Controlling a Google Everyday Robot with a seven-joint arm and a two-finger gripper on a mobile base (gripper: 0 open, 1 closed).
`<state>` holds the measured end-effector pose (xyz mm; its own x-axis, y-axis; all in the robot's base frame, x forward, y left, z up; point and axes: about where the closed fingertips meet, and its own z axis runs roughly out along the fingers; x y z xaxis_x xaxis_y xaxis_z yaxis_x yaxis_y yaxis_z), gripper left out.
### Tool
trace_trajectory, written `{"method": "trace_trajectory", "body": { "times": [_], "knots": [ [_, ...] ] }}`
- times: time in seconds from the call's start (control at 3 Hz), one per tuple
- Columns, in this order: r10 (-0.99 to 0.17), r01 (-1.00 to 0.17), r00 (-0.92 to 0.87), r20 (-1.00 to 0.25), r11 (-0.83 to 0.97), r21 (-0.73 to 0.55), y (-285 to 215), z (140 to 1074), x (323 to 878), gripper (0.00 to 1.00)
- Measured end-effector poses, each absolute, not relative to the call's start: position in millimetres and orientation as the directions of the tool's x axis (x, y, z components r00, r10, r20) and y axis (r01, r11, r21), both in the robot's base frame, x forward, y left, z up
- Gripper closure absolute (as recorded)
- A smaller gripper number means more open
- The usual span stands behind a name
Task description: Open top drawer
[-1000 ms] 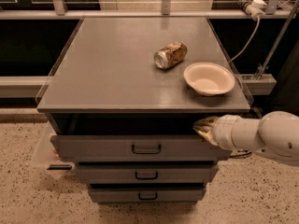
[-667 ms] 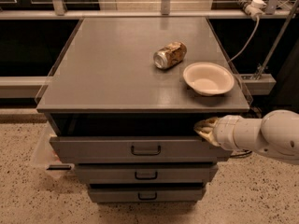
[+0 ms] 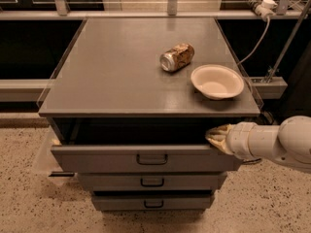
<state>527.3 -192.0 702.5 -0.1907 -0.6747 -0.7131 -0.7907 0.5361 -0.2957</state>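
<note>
Top drawer point(image 3: 102, 158) sits partly out under cabinet top point(image 3: 116, 72), dark gap above it. Gripper point(image 3: 217, 136) at drawer's upper right edge; clamped or loose, cannot tell. Drawer looks rigid and probably slides easily. Central black loop handle point(image 3: 152, 158) looks like surest hold.

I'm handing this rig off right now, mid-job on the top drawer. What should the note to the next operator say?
Gripper: at the right end of the top drawer's upper edge, with the arm reaching in from the right.
Top drawer: partly pulled out, with a dark gap showing under the cabinet top. The gripper is not on its loop handle.
On the cabinet top: a can lying on its side and a bowl standing upright.
Done: the drawer is partly open.
Left: probably pull it further out, then withdraw the arm.
</note>
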Motion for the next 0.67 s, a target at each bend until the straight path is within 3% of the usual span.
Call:
{"method": "trace_trajectory", "body": {
  "times": [0.67],
  "knots": [
    [-0.664,-0.809,-0.215,-0.716,0.532,-0.251,-196.6,698.4,513.8,1.0]
  ]
}}
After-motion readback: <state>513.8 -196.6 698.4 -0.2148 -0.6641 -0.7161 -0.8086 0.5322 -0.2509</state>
